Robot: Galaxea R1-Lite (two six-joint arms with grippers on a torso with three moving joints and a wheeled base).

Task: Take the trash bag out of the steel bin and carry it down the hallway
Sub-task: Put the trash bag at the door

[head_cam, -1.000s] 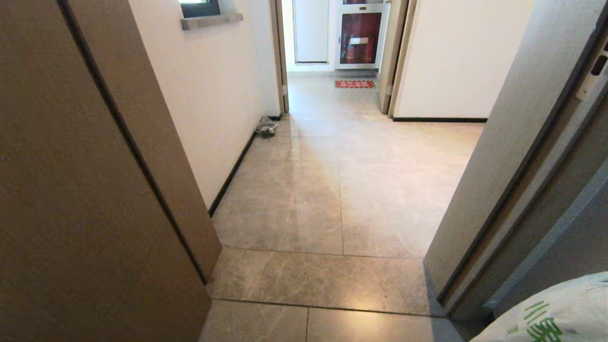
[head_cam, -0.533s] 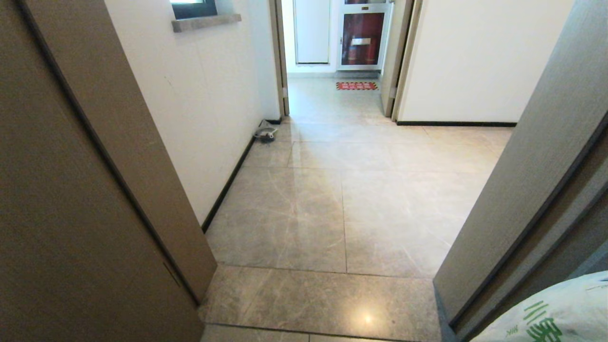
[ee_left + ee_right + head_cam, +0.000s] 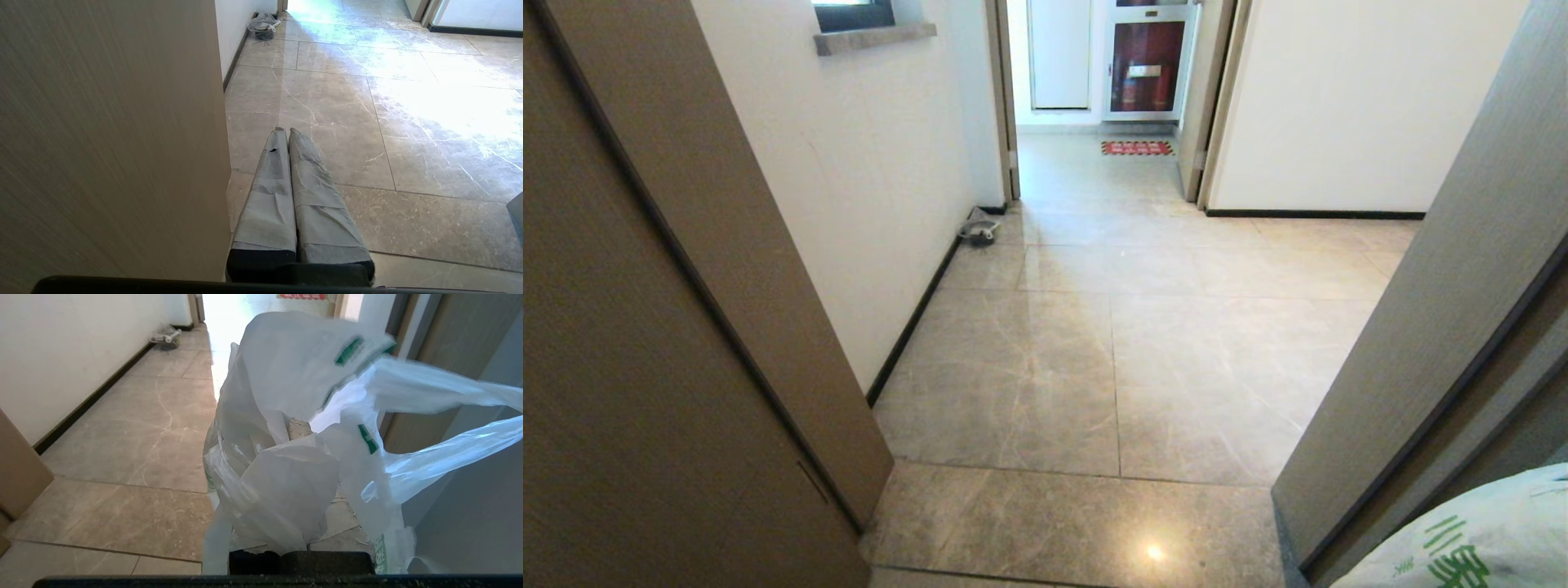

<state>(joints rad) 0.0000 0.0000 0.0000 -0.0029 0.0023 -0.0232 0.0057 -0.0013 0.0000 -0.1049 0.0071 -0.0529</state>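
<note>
A: Where is the trash bag (image 3: 286,457)?
B: Draped over the right gripper (image 3: 300,430), fingers clenched on its plastic — a corner shows low right in the head view, green print up.
A: Left gripper (image 3: 284,130)?
B: Empty, fingers pressed together, beside the door panel (image 3: 110,139).
A: Ahead?
B: The hallway (image 3: 1111,343) — a small greyish bag (image 3: 980,229) by the baseboard, red mat (image 3: 1137,148) far off.

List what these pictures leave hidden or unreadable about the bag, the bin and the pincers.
- Right pincer: in the right wrist view the trash bag covers its fingers.
- Trash bag: the head view's lower right corner cuts it off, so its green print cannot be read whole.
- Steel bin: in no view.
- Small bundle by the wall: too small in the head view to identify.
- Left pincer: closed and empty in the left wrist view; absent from the head view.
</note>
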